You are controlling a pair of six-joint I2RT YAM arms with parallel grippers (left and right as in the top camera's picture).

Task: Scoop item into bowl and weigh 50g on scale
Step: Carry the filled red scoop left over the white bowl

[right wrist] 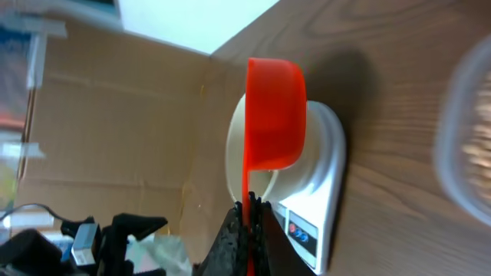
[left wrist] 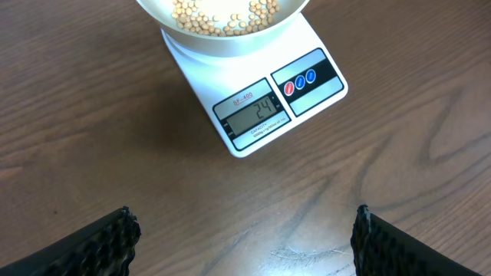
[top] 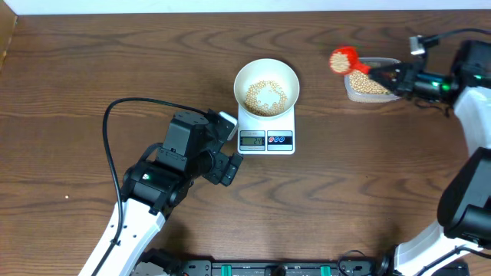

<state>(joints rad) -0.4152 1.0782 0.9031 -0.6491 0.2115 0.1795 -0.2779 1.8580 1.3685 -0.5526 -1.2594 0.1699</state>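
The white bowl (top: 266,87) holds a layer of tan beans (top: 265,95) and stands on the white scale (top: 267,136). In the left wrist view the scale (left wrist: 261,100) display reads 24, with the bowl (left wrist: 230,42) above it. My left gripper (left wrist: 245,238) is open and empty, high over the table in front of the scale. My right gripper (top: 391,77) is shut on the handle of a red scoop (top: 342,60), held with beans in it at the left end of a clear tub (top: 370,82) of beans. The right wrist view shows the scoop (right wrist: 275,115) side-on.
The left arm's cable (top: 115,130) loops over the table at the left. A cardboard box edge (top: 6,38) shows at the far left. The right arm's base (top: 468,199) stands at the right edge.
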